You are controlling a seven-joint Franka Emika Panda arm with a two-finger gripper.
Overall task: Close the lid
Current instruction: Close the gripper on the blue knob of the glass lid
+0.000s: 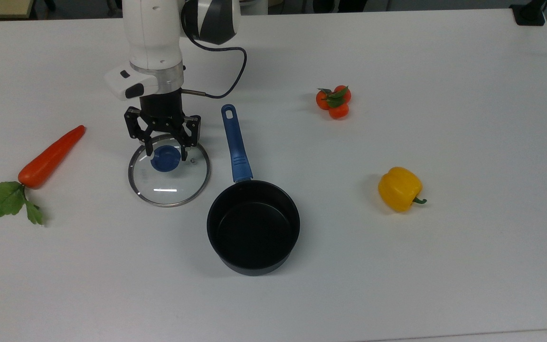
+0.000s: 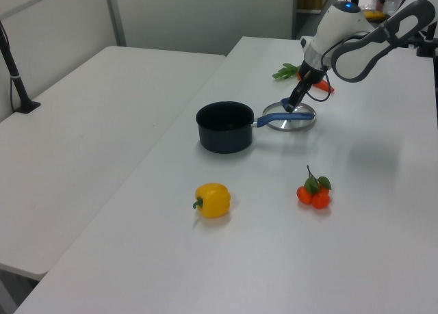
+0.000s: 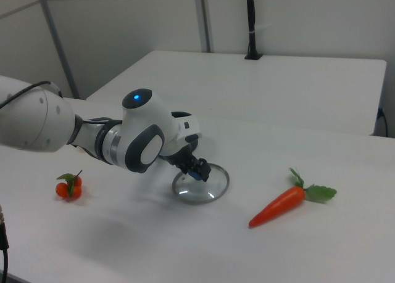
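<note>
The round glass lid [image 1: 171, 186] with a metal rim lies flat on the white table [image 1: 397, 266], to the top view's left of the black saucepan [image 1: 253, 228]. The saucepan's blue handle [image 1: 236, 145] runs alongside the lid. My gripper [image 1: 166, 155] points down at a slant over the lid's blue knob [image 1: 163, 162] and is open, one finger on each side of the knob. In the left view the gripper [image 2: 293, 108] stands on the lid [image 2: 295, 122], just behind the saucepan [image 2: 224, 126]. The right view shows the gripper [image 3: 197, 171] at the lid's [image 3: 203, 188] far edge.
A toy carrot [image 1: 48, 156] lies to the top view's left of the lid. A tomato cluster [image 1: 333, 102] and a yellow bell pepper [image 1: 399, 188] sit on the top view's right. The arm's cable [image 1: 228, 78] loops behind the saucepan's handle.
</note>
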